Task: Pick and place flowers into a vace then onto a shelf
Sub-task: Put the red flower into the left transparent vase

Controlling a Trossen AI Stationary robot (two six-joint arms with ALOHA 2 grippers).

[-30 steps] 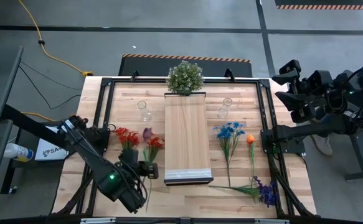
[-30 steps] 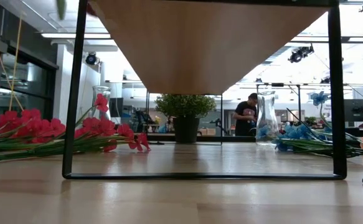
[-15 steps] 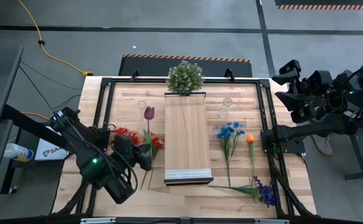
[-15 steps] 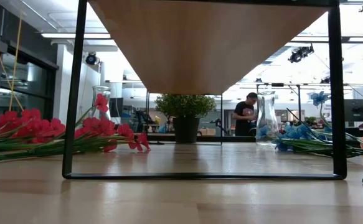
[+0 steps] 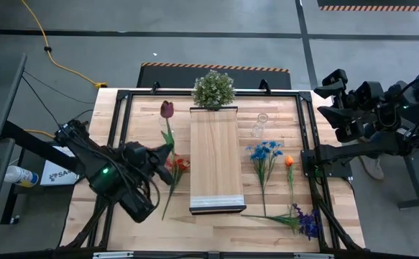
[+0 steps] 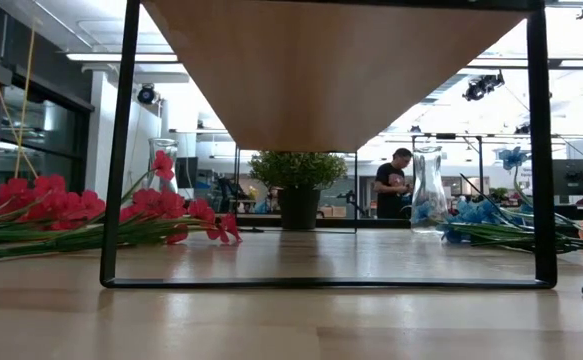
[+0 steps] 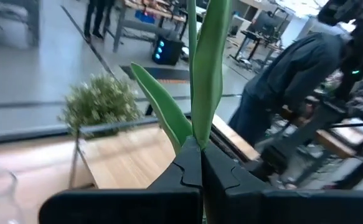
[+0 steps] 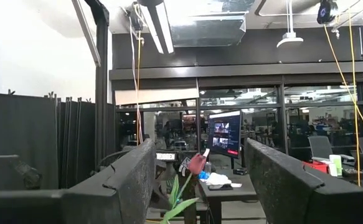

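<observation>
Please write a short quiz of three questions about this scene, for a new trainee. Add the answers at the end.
1. True or false: the left tool is shut on the stem of the purple flower.
2. Which flower lies nearest the table's front right corner: A) red flowers, B) blue flower, C) violet flower?
3. Fill in: the potted plant stands at the far end of the ____.

Key:
1. True
2. C
3. shelf

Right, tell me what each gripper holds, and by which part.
The left gripper clamps the dark purple long-stemmed flower by its green stem, mid-length. The right gripper holds nothing.
</observation>
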